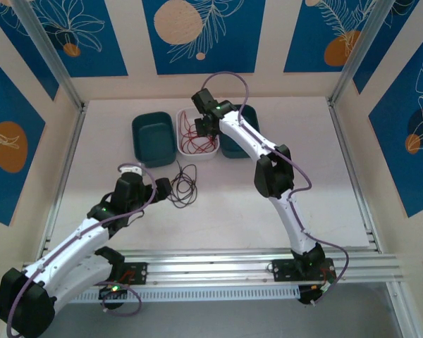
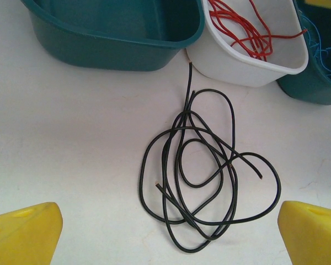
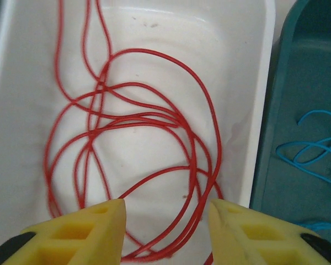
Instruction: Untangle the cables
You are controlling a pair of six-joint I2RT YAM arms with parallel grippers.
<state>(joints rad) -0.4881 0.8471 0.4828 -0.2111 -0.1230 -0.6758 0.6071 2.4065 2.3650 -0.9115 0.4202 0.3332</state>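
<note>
black cable (image 2: 209,176) tangle flat on white table (image 2: 71,138), long axis and tail pointing at white bin (image 2: 248,72) holding red cable (image 3: 154,118); left gripper (image 2: 168,232) and right gripper (image 3: 165,226) both spread, empty; blue-patterned walls (image 1: 99,35).

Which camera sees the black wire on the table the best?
The left wrist view: the black cable lies close, every loop clear. The top view makes it a tiny dark tangle. The right wrist camera faces the red cable instead.
</note>
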